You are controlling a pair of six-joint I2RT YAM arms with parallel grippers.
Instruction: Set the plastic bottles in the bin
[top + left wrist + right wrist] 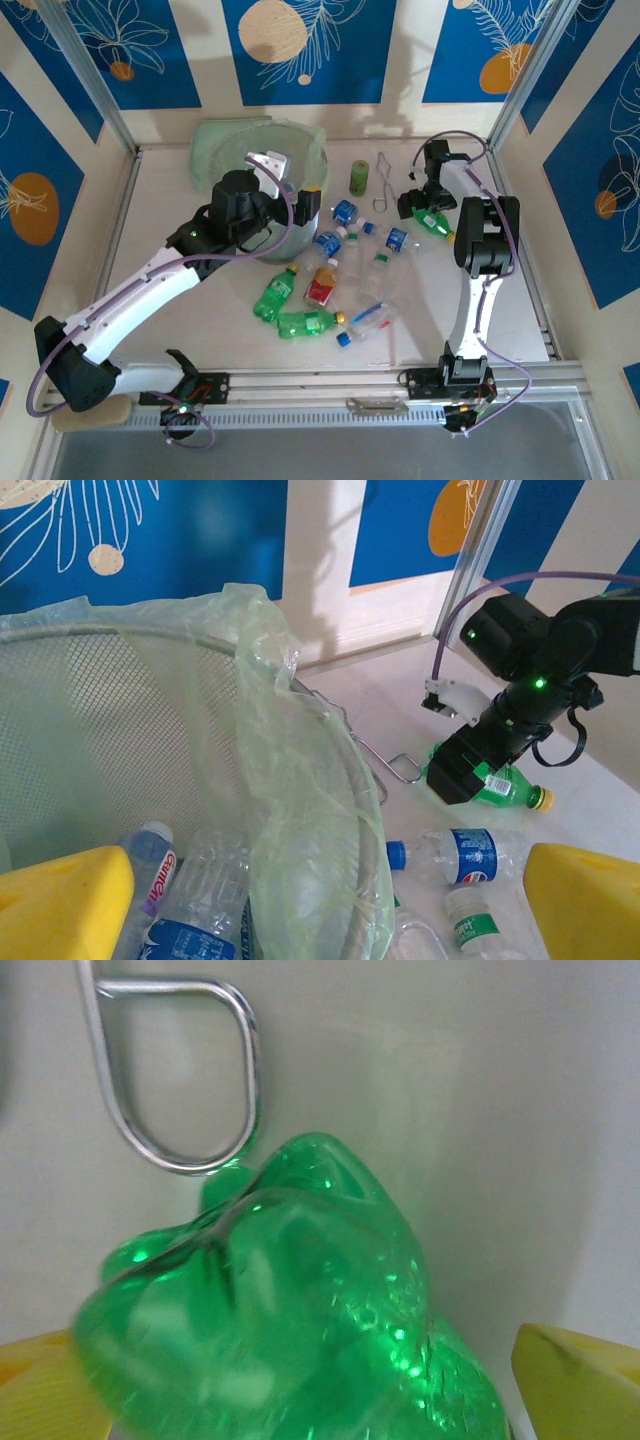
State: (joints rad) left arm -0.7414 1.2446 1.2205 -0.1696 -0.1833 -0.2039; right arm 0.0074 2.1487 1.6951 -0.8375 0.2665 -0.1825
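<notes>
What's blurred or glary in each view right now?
Right wrist: the green bottle is close, soft and speckled with glare; the wire tongs are sharper. Left wrist: yellow fingers blurred, the bin crisp. Top external: even, sharp.

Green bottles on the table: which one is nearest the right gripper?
The green bottle at the far right, beside the wire tongs: it lies between the right gripper's fingers. The other two green bottles lie together, well away from it.

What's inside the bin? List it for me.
At the bottom of the bin lie a blue-labelled bottle and a bottle with red lettering. The left gripper's finger and the bag folds cover the rest.
</notes>
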